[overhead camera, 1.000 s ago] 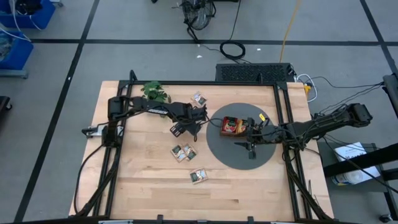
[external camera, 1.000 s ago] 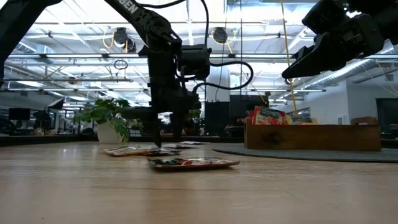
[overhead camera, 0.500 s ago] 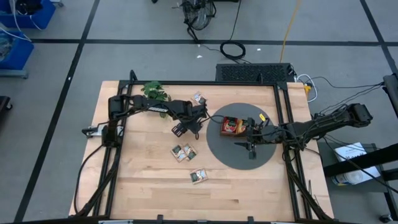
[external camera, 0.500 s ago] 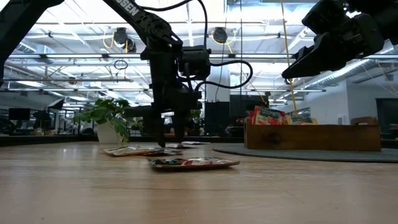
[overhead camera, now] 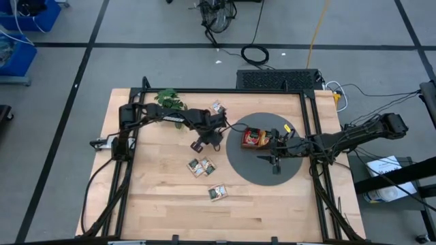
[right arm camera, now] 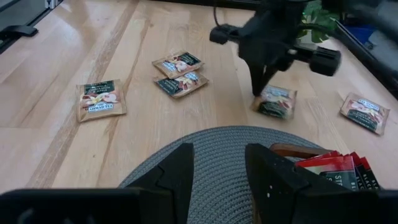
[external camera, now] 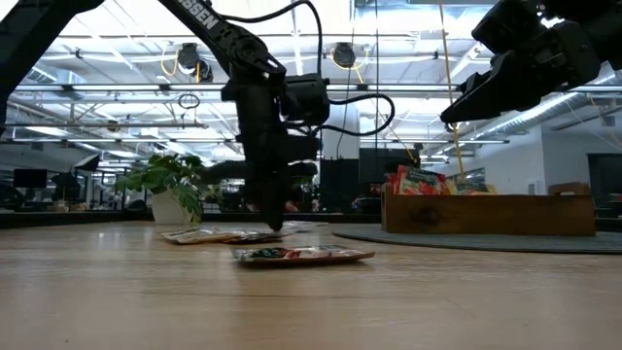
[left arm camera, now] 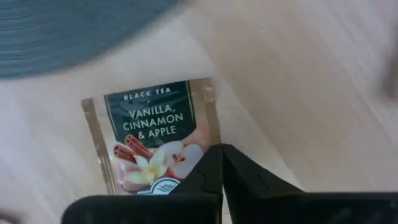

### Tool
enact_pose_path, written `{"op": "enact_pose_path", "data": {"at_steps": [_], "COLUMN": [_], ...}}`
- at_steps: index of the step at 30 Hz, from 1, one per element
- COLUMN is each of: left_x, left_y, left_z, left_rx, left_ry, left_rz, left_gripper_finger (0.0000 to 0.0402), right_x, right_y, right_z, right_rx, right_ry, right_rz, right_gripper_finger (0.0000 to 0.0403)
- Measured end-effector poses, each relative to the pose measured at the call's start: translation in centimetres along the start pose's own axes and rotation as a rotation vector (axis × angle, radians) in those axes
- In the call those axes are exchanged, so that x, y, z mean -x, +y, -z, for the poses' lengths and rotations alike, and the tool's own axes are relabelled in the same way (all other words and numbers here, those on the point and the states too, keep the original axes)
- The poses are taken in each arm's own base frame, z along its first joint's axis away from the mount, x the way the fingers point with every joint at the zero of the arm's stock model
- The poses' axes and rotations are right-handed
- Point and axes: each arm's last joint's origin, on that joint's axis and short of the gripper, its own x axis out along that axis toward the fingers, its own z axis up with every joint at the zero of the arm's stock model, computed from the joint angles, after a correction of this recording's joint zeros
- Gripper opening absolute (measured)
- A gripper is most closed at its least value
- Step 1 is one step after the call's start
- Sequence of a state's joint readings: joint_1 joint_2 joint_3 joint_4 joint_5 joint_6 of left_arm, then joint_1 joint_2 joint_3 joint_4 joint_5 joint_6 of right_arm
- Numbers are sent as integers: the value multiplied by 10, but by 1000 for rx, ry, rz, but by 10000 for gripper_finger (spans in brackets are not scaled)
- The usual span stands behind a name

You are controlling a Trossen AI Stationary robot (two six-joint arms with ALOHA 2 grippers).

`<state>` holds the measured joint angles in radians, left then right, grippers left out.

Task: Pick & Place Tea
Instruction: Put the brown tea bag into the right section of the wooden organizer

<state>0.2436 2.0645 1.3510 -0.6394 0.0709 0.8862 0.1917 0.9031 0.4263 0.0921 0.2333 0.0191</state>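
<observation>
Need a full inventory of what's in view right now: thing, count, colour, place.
light wooden table: one, under everything
round grey woven mat: one, right of table centre
brown wooden tray: one, on the mat
red paper tea sachets: several, upright in the tray; count unclear
loose flat paper tea sachets: four, dark-and-tan print, flat on the table left of the mat
vanilla, cinnamon and apple tea sachet: one, beside the mat
small leafy green plant: one, far left corner
left gripper: fingers shut on the vanilla sachet's edge
right gripper: fingers open, empty, above the mat
</observation>
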Motion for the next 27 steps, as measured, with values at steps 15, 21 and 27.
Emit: {"op": "enact_pose_path", "data": {"at_steps": [15, 21, 27], "left_x": [17, 62, 85], "left_y": [-29, 12, 38], "left_z": [-12, -30, -30], "left_rx": [55, 330, 420], "left_ry": [247, 211, 55], "left_rz": [-69, -356, -320], "left_gripper_finger": [20, 118, 229], "right_x": [0, 0, 0], "right_y": [0, 0, 0], "right_z": [0, 0, -1], "right_rx": [-2, 2, 2], "right_ry": [0, -2, -8], "right_rz": [0, 0, 0], "right_gripper_finger": [130, 130, 130]}}
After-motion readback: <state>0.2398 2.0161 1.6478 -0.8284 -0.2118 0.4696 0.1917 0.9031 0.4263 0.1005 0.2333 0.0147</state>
